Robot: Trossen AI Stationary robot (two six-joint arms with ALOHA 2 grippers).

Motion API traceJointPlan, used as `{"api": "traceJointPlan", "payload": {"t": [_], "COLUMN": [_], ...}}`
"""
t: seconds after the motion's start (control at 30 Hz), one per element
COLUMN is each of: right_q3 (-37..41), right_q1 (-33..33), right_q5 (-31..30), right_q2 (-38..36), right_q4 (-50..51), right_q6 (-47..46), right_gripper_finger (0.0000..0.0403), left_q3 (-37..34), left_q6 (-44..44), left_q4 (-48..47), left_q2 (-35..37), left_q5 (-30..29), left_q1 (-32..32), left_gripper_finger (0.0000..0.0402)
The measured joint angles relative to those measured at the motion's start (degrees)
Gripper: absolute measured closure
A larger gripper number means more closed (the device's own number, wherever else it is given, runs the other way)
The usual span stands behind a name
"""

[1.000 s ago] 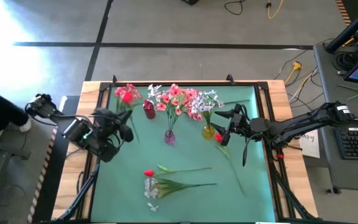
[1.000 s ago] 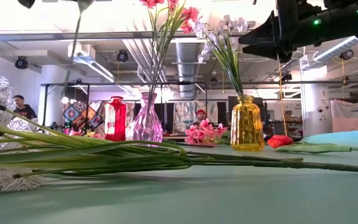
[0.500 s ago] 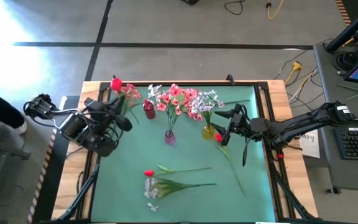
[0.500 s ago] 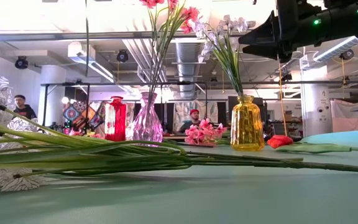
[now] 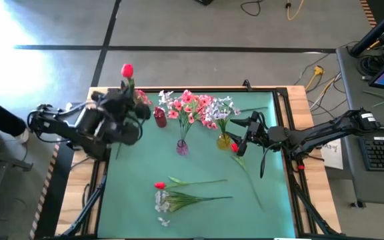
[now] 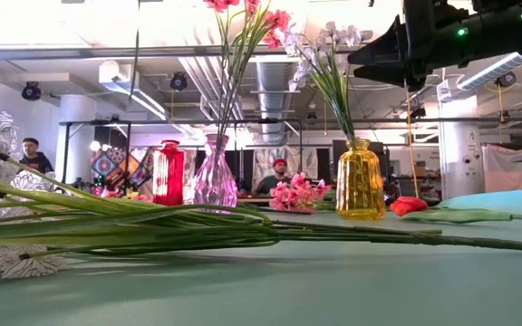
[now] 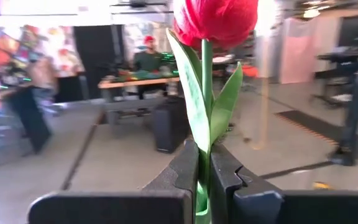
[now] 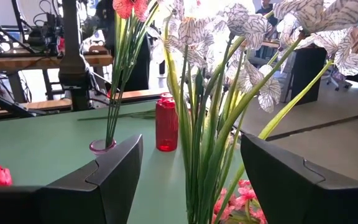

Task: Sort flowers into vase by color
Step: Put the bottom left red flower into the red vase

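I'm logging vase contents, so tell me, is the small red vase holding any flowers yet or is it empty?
Empty. The red vase shows no stem rising from its neck in the low view. The left hand holds the red flower, shut on its stem.

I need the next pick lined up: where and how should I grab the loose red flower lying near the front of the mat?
Take the red flower by its thin green stem, just behind the bloom, coming straight down from above. It lies flat, stem pointing right, with the white spray close in front.
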State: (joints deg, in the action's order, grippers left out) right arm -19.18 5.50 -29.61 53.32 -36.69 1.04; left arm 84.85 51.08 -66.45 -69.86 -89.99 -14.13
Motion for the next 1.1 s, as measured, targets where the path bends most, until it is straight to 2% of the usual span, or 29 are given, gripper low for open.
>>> {"api": "traceJointPlan", "payload": {"t": [0.1, 0.2, 0.3, 0.4, 0.5, 0.57, 0.63, 0.73, 0.93, 1.1], "right_q3": [0.0, 0.0, 0.0, 0.0, 0.0, 0.0, 0.0, 0.0, 0.0, 0.0], "right_q1": [0.0, 0.0, 0.0, 0.0, 0.0, 0.0, 0.0, 0.0, 0.0, 0.0], "right_q5": [-0.4, -0.4, -0.4, -0.4, -0.4, -0.4, -0.4, -0.4, -0.4, -0.3], "right_q2": [0.0, 0.0, 0.0, 0.0, 0.0, 0.0, 0.0, 0.0, 0.0, 0.0], "right_q4": [0.0, 0.0, 0.0, 0.0, 0.5, 0.6, 0.5, 0.5, 0.8, 1.7], "right_q6": [0.0, -0.3, -0.3, -0.4, -0.4, -0.5, -0.6, -0.6, -0.7, -1.6], "right_gripper_finger": [0.0138, 0.0138, 0.0138, 0.0138, 0.0138, 0.0138, 0.0138, 0.0138, 0.0138, 0.0138], "left_q3": [4.6, 10.1, 16.2, 20.4, 22.6, 23.5, 23.6, 21.3, 8.4, -4.2], "left_q6": [-5.8, -12.7, -22.7, -35.3, -46.2, -49.7, -50.3, -50.1, -52.1, -53.4], "left_q4": [0.0, 0.2, 2.8, 9.6, 17.9, 20.8, 21.3, 22.3, 37.5, 47.0], "left_q2": [-1.5, -3.2, -5.4, -7.5, -8.3, -8.1, -7.2, -5.1, 1.5, 7.4], "left_q5": [1.8, 6.0, 13.7, 21.4, 33.4, 40.3, 41.2, 42.1, 53.5, 53.7], "left_q1": [3.7, 6.8, 9.6, 11.6, 14.2, 16.3, 18.2, 20.9, 24.7, 26.5], "left_gripper_finger": [0.0401, 0.0401, 0.0401, 0.0401, 0.0401, 0.0401, 0.0401, 0.0401, 0.0401, 0.0401]}}
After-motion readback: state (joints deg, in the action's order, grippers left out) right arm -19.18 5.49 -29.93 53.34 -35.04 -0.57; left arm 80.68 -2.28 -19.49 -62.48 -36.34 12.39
